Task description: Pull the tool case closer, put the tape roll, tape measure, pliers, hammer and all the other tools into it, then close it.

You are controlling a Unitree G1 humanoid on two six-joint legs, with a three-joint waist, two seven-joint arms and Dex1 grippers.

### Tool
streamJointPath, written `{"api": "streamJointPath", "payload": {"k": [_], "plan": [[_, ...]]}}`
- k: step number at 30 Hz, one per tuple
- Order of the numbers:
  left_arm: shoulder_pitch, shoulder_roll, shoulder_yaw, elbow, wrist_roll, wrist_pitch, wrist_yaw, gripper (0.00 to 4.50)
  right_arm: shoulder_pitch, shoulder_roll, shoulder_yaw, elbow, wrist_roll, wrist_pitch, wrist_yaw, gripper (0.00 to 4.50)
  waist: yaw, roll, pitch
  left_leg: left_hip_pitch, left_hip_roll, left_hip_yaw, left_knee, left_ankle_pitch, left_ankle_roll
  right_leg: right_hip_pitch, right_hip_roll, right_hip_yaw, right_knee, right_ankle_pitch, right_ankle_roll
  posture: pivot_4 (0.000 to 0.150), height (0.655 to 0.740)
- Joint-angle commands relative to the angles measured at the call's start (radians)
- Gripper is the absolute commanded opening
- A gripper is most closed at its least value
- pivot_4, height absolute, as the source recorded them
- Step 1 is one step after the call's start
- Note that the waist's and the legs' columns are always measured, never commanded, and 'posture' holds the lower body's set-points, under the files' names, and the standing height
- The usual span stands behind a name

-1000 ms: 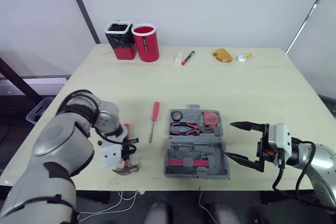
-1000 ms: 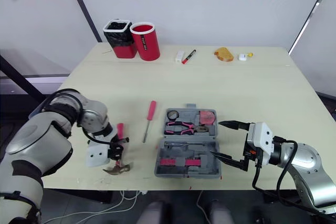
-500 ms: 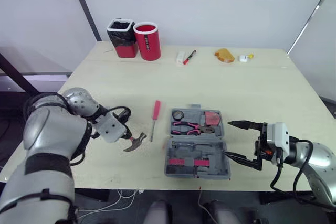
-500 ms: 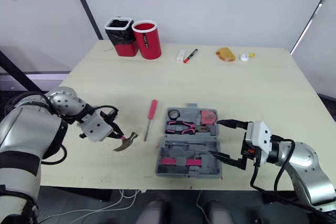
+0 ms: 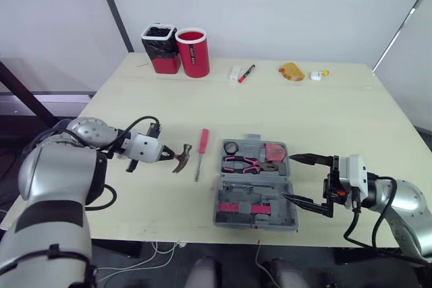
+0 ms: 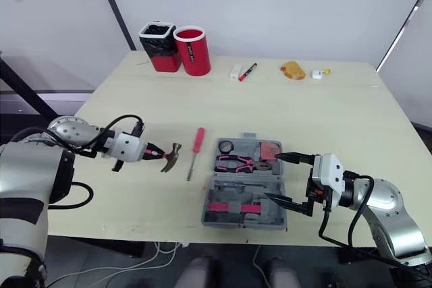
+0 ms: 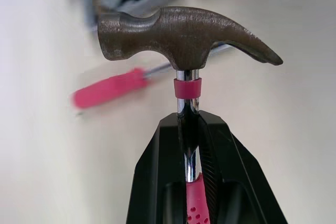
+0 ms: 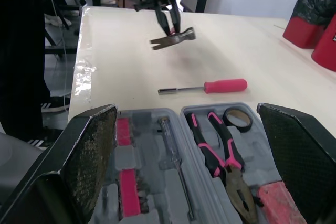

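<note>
The left gripper [image 5: 164, 154] is clamped on the hammer [image 5: 181, 158] shaft just below the head, holding it off the table [image 5: 317, 109]. The hammer is in the air, head pointing to the robot's right, near the screwdriver [image 5: 201, 145]. The right gripper [image 5: 289, 177] gapes wide at the case's [image 5: 287, 215] right edge.

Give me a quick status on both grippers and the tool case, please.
Left gripper shut on hammer, in the air. Right gripper open beside open tool case. Screwdriver lies between hammer and case.
</note>
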Motion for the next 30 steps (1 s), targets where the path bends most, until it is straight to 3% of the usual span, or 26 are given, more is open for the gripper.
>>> {"api": "streamJointPath", "payload": {"k": [1,5,8,13,19,25,30], "plan": [[0.005,0.018,-0.006,-0.093,-0.038,0.031,0.093,0.06,-0.003,0.003,-0.009,-0.016,0.012,-0.01,-0.001,4.5,-0.001,0.0,0.0,0.0,0.0,0.0,0.0,0.0,0.0,0.0,0.0,0.0,0.001,0.0,0.0,0.15,0.74],[0.027,0.016,0.005,-0.209,-0.088,0.171,0.214,0.06,-0.006,0.007,-0.007,-0.016,0.01,-0.011,-0.004,4.5,-0.004,0.0,0.0,0.0,0.0,0.0,0.0,0.0,0.0,0.0,0.0,0.0,0.001,0.0,0.0,0.15,0.74],[0.154,0.043,0.005,-0.501,-0.106,0.213,0.214,0.06,-0.003,0.009,-0.006,-0.021,0.009,-0.01,-0.006,4.5,-0.004,0.0,0.0,0.001,0.0,0.0,0.0,0.0,0.0,0.0,0.0,0.001,0.001,0.0,0.0,0.15,0.74],[0.387,0.085,0.07,-1.043,-0.171,0.49,0.241,0.06,0.004,0.012,-0.004,-0.028,0.007,-0.008,-0.01,4.5,-0.012,0.001,0.0,0.001,0.001,0.0,-0.001,0.0,0.0,0.0,-0.001,0.001,0.002,0.0,0.0,0.15,0.74],[0.542,0.033,0.159,-1.388,-0.327,0.834,0.217,0.06,0.014,0.014,-0.002,-0.037,0.004,-0.009,-0.017,4.5,-0.001,0.001,0.0,0.001,0.0,0.0,0.0,0.0,0.0,0.0,-0.001,0.001,0.002,0.0,0.0,0.15,0.74],[0.659,-0.008,0.243,-1.634,-0.535,1.348,0.098,0.06,0.024,0.012,-0.005,-0.043,0.01,-0.012,-0.02,4.5,-0.01,0.001,0.0,0.001,0.001,0.0,0.0,0.0,0.0,0.0,0.0,0.001,0.003,0.0,-0.001,0.15,0.74],[0.728,-0.03,0.311,-1.843,-0.673,1.81,0.096,0.06,0.018,0.014,-0.005,-0.034,0.013,-0.015,-0.016,4.5,-0.021,0.001,0.0,0.002,0.001,-0.001,0.0,0.0,0.0,0.0,0.0,0.001,0.004,0.0,-0.001,0.15,0.74]]}}
